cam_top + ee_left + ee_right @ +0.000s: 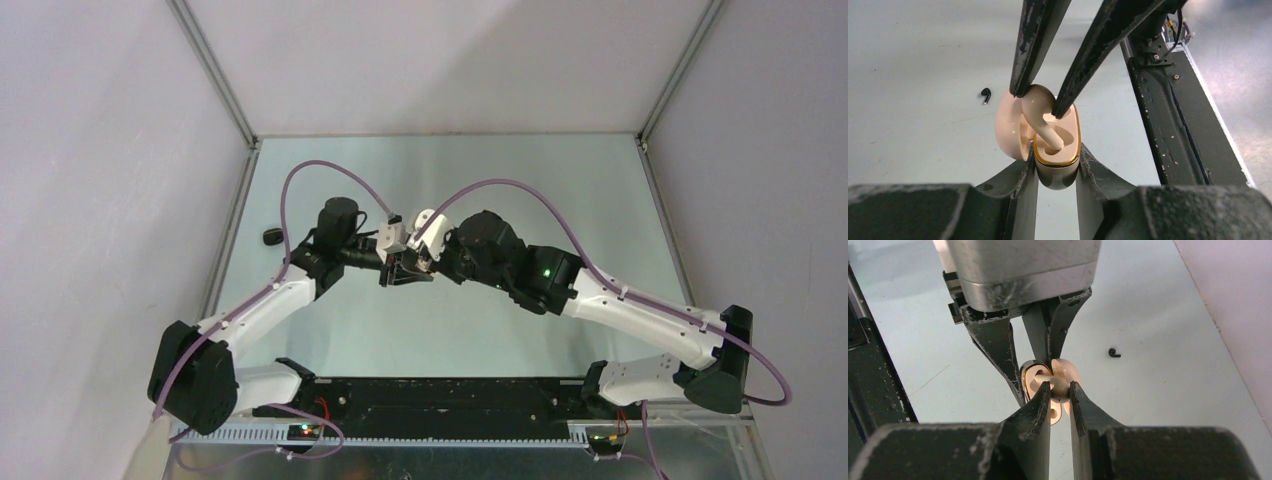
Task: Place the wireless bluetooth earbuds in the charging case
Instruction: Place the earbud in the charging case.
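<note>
Nearest the lens, our left gripper (1057, 152) is clamped on the cream, gold-rimmed oval charging case (1007, 131), with the case's hinged lid open beside the left finger. Between the closed fingertips of our right gripper (1040, 102) sits a cream-white plastic earbud (1048, 134), its stem tip at the well mouth. We judge insertion under way: next we lower it straight, then release. A black earbud (985, 95) lies on the table (923, 60), well apart from all fingers.

We see a cream earbud (1038, 105), a peach-cream case (1010, 127) with a gold rim, and a black earbud (985, 95). The surface (913, 75) is pale grey-green. The left claw (1056, 152) and right claw (1059, 386) are black, scuffed whitish. The cables (520, 190) are purple.
</note>
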Controlling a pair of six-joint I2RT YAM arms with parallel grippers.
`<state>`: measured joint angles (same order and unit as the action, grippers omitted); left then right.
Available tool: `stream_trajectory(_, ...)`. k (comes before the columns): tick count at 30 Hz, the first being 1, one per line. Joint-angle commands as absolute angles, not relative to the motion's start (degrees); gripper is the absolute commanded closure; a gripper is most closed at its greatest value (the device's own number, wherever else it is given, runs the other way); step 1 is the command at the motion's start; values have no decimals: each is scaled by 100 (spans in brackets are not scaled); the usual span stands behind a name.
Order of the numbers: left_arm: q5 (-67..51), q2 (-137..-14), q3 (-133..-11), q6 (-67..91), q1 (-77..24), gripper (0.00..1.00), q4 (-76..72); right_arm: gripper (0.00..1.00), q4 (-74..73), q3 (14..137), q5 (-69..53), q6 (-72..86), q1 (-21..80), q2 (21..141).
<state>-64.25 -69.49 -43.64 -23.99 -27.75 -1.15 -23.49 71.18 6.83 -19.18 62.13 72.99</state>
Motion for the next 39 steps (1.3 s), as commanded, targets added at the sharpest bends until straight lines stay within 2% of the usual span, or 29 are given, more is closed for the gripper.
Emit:
stream_trajectory(1, -6406, -6779, -4581, -2715, -2799, 100, -35, 97, -2126, 7244, 1070, -2270, 6464, 7339)
stream_trajectory(16, -6713, -6848, -4492, -2270, -2759, 100, -306, 98, -1584, 7015, 2095, -2798, 6828, 7405)
stream_trajectory(24, -6853, -6905, -4379, -1592, -2585, 100, -964, 98, -1552, 7006, 2252, -2900, 6903, 7362)
stream_trajectory(39, -6894, -7146, -4308, -1431, -2569, 100, -1078, 98, -1381, 7006, 2516, -2975, 6857, 7186)
